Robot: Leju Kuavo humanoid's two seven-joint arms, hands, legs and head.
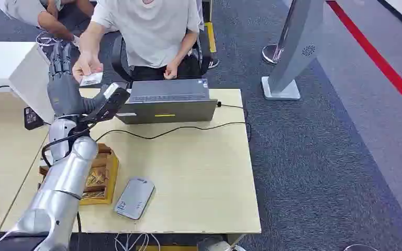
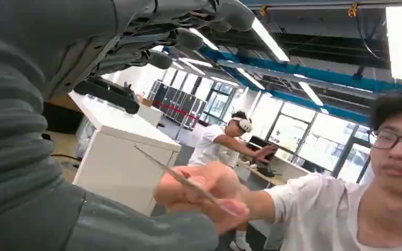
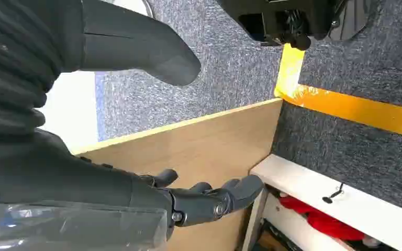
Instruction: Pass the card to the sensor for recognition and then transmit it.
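My left hand (image 1: 63, 88) is raised over the table's far left corner, fingers straight up and spread, holding nothing. A seated person in a white shirt (image 1: 152, 26) pinches a small white card (image 1: 91, 79) in their hand (image 1: 86, 65), just right of my fingers. In the left wrist view the card (image 2: 188, 180) shows edge-on in the person's hand (image 2: 209, 196), between my fingers (image 2: 188, 39) and my thumb (image 2: 136, 230), touching neither. A flat grey sensor device (image 1: 134, 197) lies near the table's front edge. My right hand (image 3: 204, 198) hangs loosely open beside a table's side panel.
A grey laptop-like box (image 1: 167, 102) stands at the table's back edge, with a black device (image 1: 112, 100) at its left and a black cable (image 1: 188, 128) in front. A wooden tray (image 1: 103, 180) lies by my left forearm. A grey kiosk stand (image 1: 293, 52) rises at the right.
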